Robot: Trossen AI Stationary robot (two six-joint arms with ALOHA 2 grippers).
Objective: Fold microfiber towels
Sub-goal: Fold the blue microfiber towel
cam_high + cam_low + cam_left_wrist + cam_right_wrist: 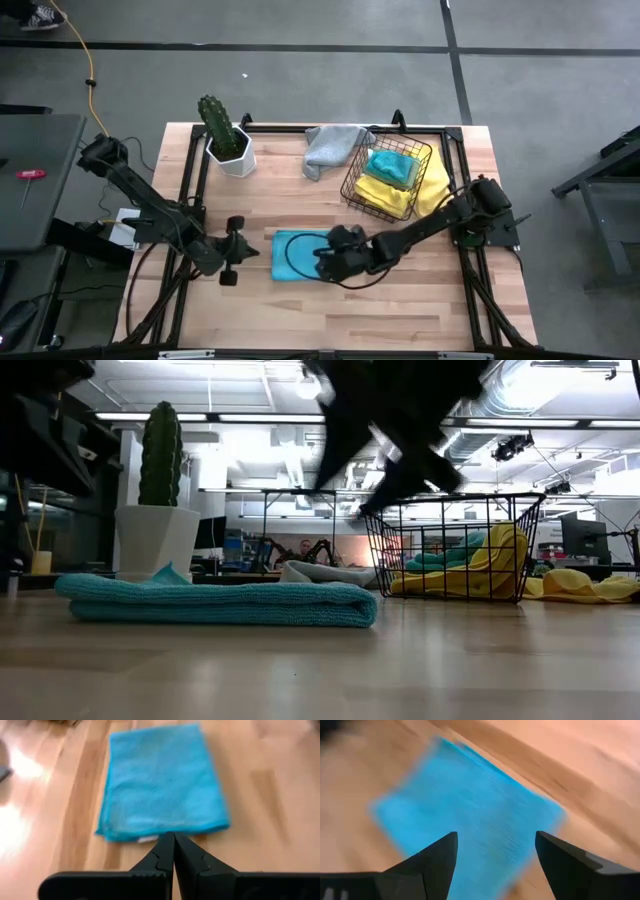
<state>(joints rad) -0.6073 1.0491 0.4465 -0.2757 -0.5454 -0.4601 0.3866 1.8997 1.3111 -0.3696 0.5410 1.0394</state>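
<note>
Teal folded towel, right pincer above

Left gripper fingers pressed together, arm reaching in from counter's left edge, low near front-centre. Right gripper fingers spread wide, arm stretched from right edge toward centre.

Bare table in front, wire basket, cactus pot behind

A folded towel lies on the table in front of the basket, which holds more towels; a potted cactus stands to the basket's left.
</note>
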